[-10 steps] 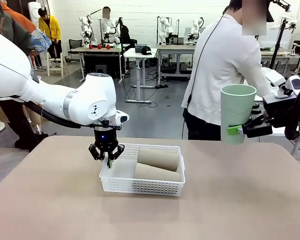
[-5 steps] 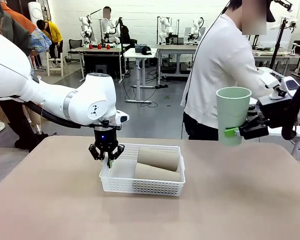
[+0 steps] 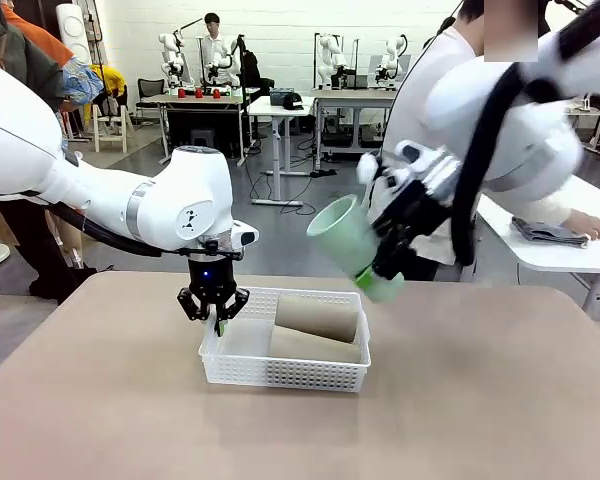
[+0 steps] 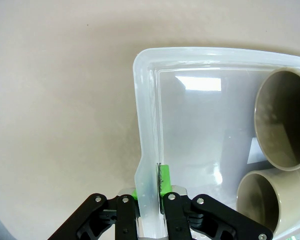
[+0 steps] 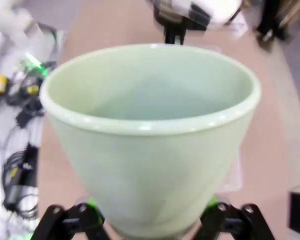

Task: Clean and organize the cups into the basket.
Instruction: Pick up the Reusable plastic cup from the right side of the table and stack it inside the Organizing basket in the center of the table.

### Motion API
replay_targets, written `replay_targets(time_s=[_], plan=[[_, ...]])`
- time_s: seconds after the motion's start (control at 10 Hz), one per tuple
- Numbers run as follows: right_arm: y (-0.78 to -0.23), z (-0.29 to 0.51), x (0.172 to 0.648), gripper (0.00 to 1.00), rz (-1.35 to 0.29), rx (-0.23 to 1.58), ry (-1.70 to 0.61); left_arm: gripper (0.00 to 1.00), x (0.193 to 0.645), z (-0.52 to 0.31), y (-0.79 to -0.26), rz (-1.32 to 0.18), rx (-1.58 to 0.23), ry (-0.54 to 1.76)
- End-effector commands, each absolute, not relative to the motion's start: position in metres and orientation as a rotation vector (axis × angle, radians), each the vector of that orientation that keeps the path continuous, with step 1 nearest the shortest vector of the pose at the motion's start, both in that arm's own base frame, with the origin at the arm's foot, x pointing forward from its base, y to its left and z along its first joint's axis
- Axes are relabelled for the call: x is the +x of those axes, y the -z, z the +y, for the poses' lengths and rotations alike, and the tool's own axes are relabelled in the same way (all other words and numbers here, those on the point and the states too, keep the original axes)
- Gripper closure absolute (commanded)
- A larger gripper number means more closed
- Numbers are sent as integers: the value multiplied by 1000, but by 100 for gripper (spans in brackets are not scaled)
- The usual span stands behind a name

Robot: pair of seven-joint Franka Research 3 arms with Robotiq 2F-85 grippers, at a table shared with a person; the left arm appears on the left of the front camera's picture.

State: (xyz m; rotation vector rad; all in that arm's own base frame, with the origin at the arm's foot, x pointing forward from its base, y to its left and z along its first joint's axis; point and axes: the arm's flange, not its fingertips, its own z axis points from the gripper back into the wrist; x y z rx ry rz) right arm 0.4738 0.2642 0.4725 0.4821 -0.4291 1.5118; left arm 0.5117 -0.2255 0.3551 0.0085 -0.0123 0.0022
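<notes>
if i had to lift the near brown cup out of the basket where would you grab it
Probably from above, jaws across the middle of its body. The near brown cup lies on its side in the basket, close beside the other brown cup, so the top is the free side; its mouth faces the bare left end.

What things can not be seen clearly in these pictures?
- Front view: the right pincer is smeared by motion behind the mint cup.
- Right wrist view: the cup fills the front and covers the basket.
- Left wrist view: both tan cups are cut by the picture's edge.
</notes>
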Motion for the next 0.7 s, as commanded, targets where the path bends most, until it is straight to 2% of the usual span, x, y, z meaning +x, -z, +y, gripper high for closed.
replay_targets(time_s=[0.0, 0.6], plan=[[-472, 296, 492, 19, -281, 403, -1543, 100, 512, -225, -357, -17, 8, -3], [-423, 369, 511, 19, -69, 174, -1563, 100, 512, -225, -357, -17, 8, -3]])
